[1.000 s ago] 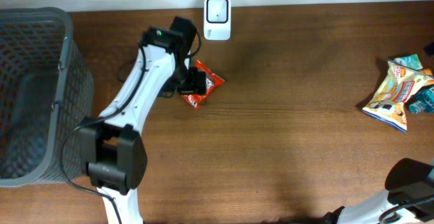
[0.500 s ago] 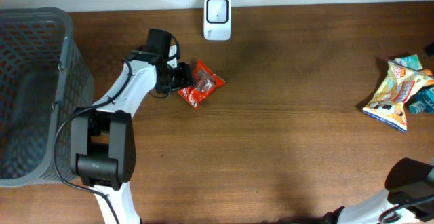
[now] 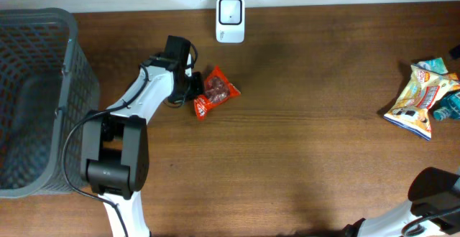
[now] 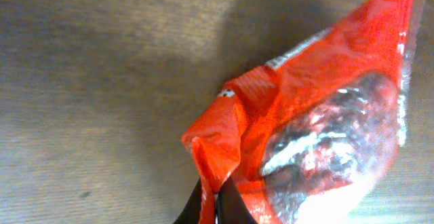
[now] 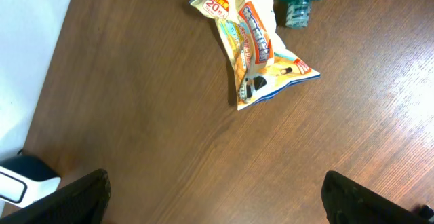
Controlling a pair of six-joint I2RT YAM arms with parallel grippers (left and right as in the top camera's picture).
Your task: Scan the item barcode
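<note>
Near the wooden tabletop's [image 3: 309, 129] far edge, left tool [image 4: 213, 206] is pinching a crinkly red plastic packet [image 4: 319, 95]; right tool [image 5: 224, 198] is gaping wide.

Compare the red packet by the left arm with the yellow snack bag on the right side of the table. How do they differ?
The red packet is red with a clear window; the yellow bag is yellow with printed pictures. The left gripper pinches the red packet's corner; nothing holds the yellow bag. The red packet lies near the white scanner; the yellow bag lies beside a teal item. Both are soft snack pouches.
</note>
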